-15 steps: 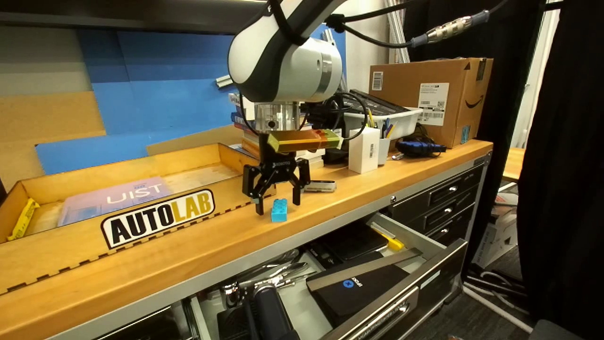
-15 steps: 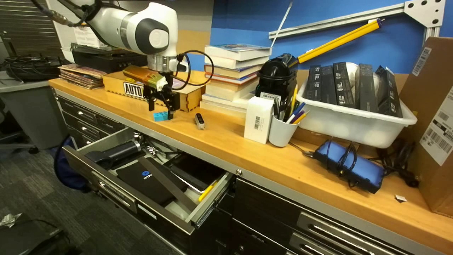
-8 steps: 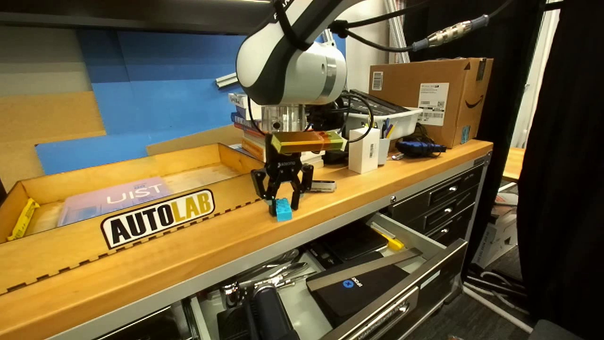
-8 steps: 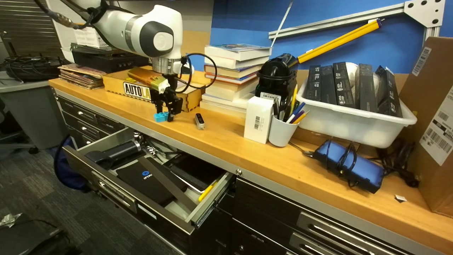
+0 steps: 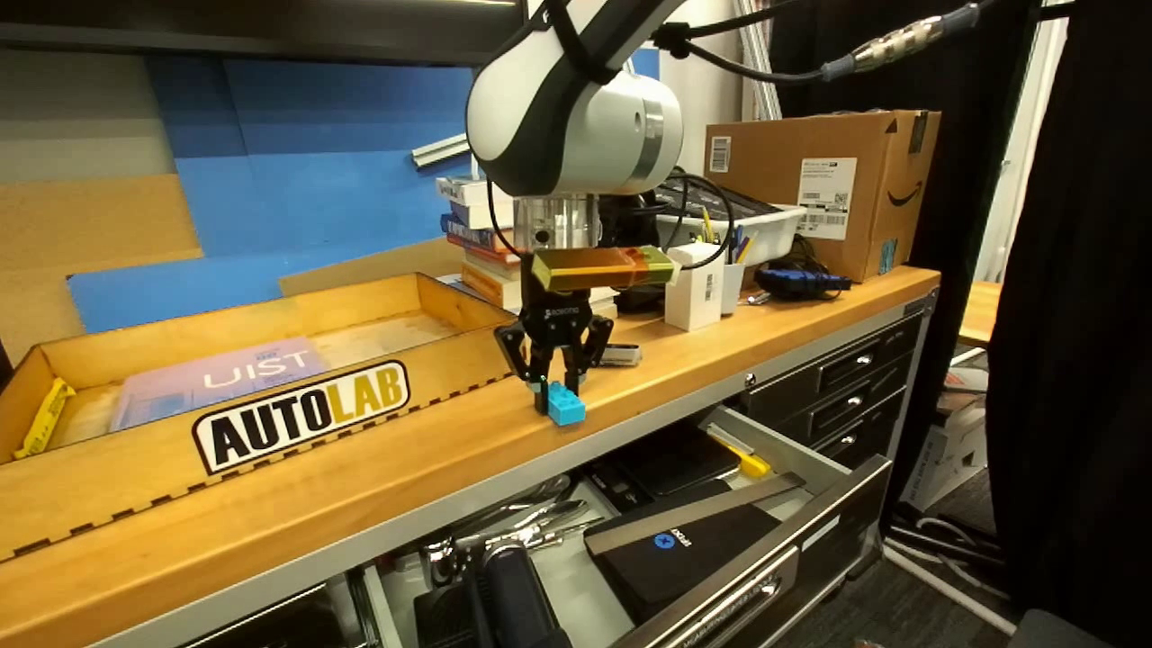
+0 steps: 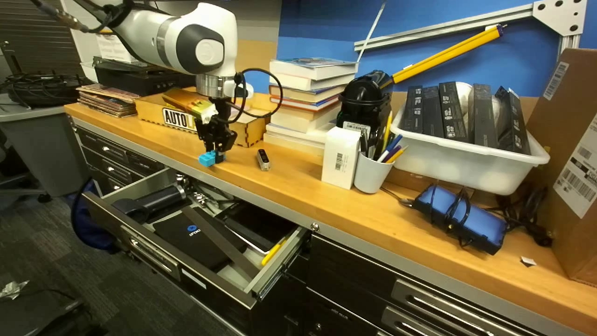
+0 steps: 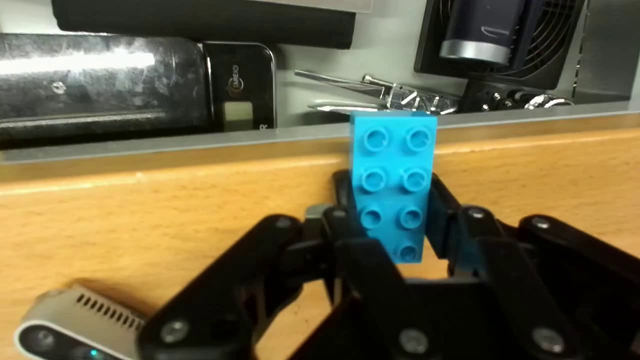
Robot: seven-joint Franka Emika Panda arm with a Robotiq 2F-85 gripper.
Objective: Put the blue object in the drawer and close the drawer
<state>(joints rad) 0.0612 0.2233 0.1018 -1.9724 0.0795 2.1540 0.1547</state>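
Wrist view: gripper [image 7: 391, 195] held the blue block [image 7: 393, 185] pinched, near mid-frame, on or just above the counter [image 7: 210, 212], couldn't tell which. Grasp looked done; drawer [image 6: 214, 290], lower left in an exterior view, stood pulled out; placing and closing remained.

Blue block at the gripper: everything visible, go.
The blue block looks like plastic: a rectangular toy brick with two rows of hollow round studs, seven showing in the wrist view. Studs up, it has one end toward the open drawer, near the front edge of the wooden worktop. The gripper is closed on its long sides. I can't tell whether its underside touches the wood.
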